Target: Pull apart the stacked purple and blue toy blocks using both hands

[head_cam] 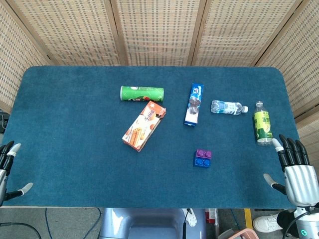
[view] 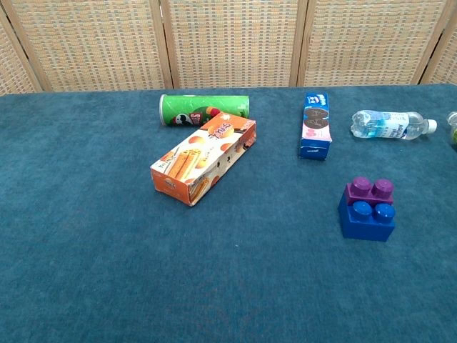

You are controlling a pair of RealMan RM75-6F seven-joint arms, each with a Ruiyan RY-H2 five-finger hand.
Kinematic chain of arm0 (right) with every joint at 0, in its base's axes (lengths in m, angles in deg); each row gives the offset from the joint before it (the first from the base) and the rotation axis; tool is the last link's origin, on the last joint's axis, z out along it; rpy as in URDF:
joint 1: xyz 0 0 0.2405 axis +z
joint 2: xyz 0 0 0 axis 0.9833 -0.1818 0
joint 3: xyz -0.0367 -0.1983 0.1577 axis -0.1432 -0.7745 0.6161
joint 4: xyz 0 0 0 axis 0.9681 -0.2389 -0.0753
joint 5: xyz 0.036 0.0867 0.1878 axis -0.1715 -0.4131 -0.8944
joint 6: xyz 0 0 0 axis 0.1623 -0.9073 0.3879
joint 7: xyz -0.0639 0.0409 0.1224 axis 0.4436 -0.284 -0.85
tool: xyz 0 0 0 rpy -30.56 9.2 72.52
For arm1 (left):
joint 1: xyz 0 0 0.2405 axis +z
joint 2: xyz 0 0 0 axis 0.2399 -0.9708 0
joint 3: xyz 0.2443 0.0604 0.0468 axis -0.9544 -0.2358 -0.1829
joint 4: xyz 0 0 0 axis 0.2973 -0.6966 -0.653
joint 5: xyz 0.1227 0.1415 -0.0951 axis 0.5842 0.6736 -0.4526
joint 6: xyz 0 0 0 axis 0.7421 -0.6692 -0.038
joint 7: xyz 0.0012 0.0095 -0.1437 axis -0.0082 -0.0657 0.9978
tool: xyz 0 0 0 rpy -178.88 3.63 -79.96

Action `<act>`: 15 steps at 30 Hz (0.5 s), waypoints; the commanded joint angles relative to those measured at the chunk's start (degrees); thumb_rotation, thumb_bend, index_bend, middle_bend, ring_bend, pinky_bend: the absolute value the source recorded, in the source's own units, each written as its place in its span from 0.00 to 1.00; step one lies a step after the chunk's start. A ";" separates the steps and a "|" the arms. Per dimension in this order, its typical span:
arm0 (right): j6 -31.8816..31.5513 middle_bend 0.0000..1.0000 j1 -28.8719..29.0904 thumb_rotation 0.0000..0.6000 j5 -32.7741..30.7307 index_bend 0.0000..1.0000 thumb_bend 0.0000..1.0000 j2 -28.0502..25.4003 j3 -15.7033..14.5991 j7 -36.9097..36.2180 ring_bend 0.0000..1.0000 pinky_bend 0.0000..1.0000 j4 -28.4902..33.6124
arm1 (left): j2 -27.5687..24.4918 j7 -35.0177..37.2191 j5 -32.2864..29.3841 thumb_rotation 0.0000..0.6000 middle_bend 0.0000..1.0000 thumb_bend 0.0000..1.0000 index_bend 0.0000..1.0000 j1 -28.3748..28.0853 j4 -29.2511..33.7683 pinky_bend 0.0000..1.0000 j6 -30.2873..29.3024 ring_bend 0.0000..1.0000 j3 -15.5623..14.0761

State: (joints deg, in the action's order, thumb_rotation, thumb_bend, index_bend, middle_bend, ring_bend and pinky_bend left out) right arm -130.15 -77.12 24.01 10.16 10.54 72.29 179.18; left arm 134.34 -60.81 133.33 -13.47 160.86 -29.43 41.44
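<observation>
The purple block (head_cam: 203, 154) and the blue block (head_cam: 202, 161) sit joined together on the blue table (head_cam: 75, 144), right of centre near the front. In the chest view the purple block (view: 370, 191) stands just behind the blue block (view: 367, 219). My left hand (head_cam: 7, 167) hovers at the table's front left corner, fingers spread, holding nothing. At the front right corner my right hand (head_cam: 295, 167) is open too, fingers pointing away from me. Both hands are far from the blocks. Neither hand shows in the chest view.
Behind the blocks lie an orange snack box (head_cam: 144, 125), a green chip can (head_cam: 142, 93), a blue cookie pack (head_cam: 194, 103) and a clear water bottle (head_cam: 228, 107). A green drink bottle (head_cam: 262, 124) lies near the right edge, just ahead of my right hand.
</observation>
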 commanded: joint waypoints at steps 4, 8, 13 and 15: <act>0.67 0.00 0.25 1.00 -0.18 0.00 0.00 0.17 -0.09 0.28 0.00 0.00 -0.12 | 0.08 -0.22 -0.50 1.00 0.00 0.00 0.00 -0.14 -0.02 0.00 0.32 0.00 0.17; 3.08 0.00 1.47 1.00 -0.61 0.00 0.00 0.81 -0.17 0.22 0.00 0.00 -0.79 | -0.10 0.27 -0.85 1.00 0.00 0.00 0.00 -0.25 0.08 0.00 0.52 0.00 0.32; 17.75 0.00 10.59 1.00 -3.84 0.00 0.00 2.82 1.73 -5.64 0.00 0.00 -3.62 | 0.00 -0.26 -2.80 1.00 0.00 0.00 0.00 -1.38 0.06 0.00 2.55 0.00 0.98; 22.40 0.00 13.28 1.00 -5.49 0.02 0.00 2.82 2.31 -7.58 0.00 0.00 -3.91 | 0.23 -0.84 -3.42 1.00 0.00 0.00 0.00 -1.57 0.05 0.00 2.94 0.00 1.11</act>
State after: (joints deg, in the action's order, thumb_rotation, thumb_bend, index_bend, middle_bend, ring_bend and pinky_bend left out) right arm -116.46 -69.76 21.44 12.04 11.45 69.10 176.81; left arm 134.39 -61.27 130.33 -14.81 160.91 -26.84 42.39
